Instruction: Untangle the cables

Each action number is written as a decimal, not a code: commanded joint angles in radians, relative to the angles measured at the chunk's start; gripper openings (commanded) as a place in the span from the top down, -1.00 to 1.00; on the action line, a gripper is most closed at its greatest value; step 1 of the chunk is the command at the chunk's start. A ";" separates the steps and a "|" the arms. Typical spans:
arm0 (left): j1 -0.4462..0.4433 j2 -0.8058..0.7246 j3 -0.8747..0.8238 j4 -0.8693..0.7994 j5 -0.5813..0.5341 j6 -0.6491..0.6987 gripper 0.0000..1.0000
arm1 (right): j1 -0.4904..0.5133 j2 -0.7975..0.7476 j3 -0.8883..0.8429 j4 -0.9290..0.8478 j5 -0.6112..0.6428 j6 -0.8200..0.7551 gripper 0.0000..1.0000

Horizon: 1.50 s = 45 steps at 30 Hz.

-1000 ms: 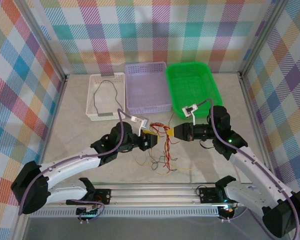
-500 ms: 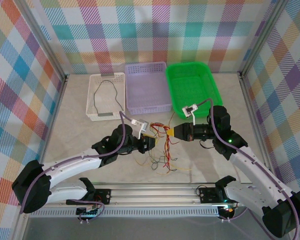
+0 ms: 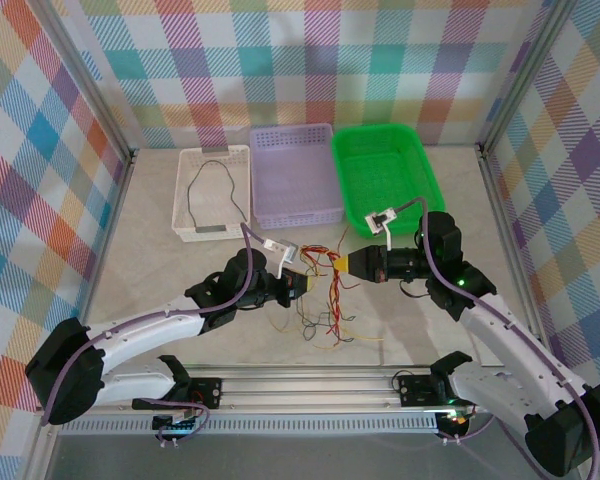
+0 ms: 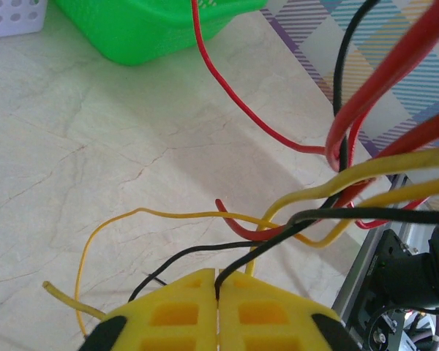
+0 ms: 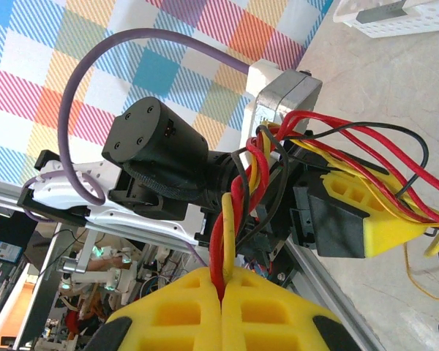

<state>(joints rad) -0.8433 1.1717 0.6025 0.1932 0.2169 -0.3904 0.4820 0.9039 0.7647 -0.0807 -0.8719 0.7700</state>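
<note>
The cables are a tangle of thin red, yellow and black wires on the table between my two grippers. My left gripper is at the tangle's left side. In the left wrist view its yellow fingers meet, and this gripper is shut on a black cable. My right gripper is at the tangle's upper right. It is shut on a red cable and a yellow cable, twisted together and lifted off the table. The left gripper faces it.
Three baskets stand at the back: a white one holding a black cable, a purple one and a green one. Loose wire ends trail toward the metal rail at the near edge.
The left gripper has shifted slightly and dipped toward the tangle. The right arm has stayed still, still holding its cables.
</note>
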 commanded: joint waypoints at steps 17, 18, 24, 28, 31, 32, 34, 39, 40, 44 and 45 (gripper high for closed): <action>-0.007 -0.385 -0.004 -0.316 -0.091 -0.074 1.00 | -0.132 0.006 -0.077 -0.085 0.233 0.002 1.00; -0.007 -0.412 -0.001 -0.339 -0.103 -0.083 1.00 | -0.142 0.012 -0.086 -0.083 0.233 0.003 1.00; -0.003 -0.526 0.070 -0.462 -0.178 -0.098 1.00 | -0.210 0.071 -0.143 -0.078 0.240 0.005 1.00; 0.005 -0.550 0.150 -0.581 -0.239 -0.074 1.00 | -0.235 0.108 -0.172 -0.082 0.269 -0.009 1.00; 0.011 -0.561 0.217 -0.640 -0.306 -0.054 1.00 | -0.246 0.145 -0.176 -0.117 0.299 -0.039 1.00; 0.013 -0.563 0.236 -0.654 -0.323 -0.047 1.00 | -0.251 0.158 -0.182 -0.118 0.305 -0.046 1.00; 0.017 -0.566 0.285 -0.684 -0.353 -0.033 1.00 | -0.255 0.183 -0.190 -0.125 0.323 -0.058 1.00; 0.020 -0.544 0.388 -0.728 -0.387 0.005 1.00 | -0.266 0.242 -0.200 -0.130 0.382 -0.092 1.00; 0.021 -0.537 0.406 -0.735 -0.393 0.015 1.00 | -0.268 0.257 -0.199 -0.127 0.386 -0.099 1.00; 0.023 -0.514 0.483 -0.770 -0.436 0.045 1.00 | -0.272 0.318 -0.187 -0.128 0.413 -0.125 1.00; 0.023 -0.508 0.505 -0.779 -0.449 0.054 1.00 | -0.273 0.330 -0.187 -0.122 0.416 -0.129 1.00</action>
<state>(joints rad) -0.8326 0.6571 1.0409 -0.5541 -0.1696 -0.3870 0.2195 1.2049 0.5812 -0.1883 -0.5106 0.6804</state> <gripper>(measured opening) 0.042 0.064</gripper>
